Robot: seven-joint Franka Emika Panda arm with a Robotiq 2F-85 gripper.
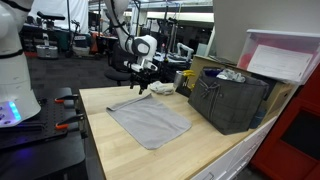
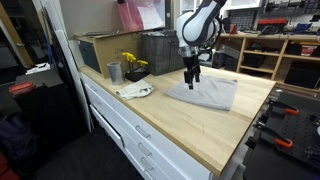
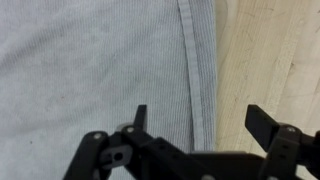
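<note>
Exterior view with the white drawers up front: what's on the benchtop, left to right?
metal cup → white rag → grey towel. The tool is over the towel's left part, so it has no slot of its own in the order.

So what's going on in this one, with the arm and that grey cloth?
The robot's hand hangs low over one edge of a grey cloth spread flat on the wooden table. The hand is open and grips nothing. In the wrist view the cloth's hemmed edge runs between the fingers, with bare wood to one side. The fingers do not touch the cloth. A dark bin stands nearby on the table.
</note>
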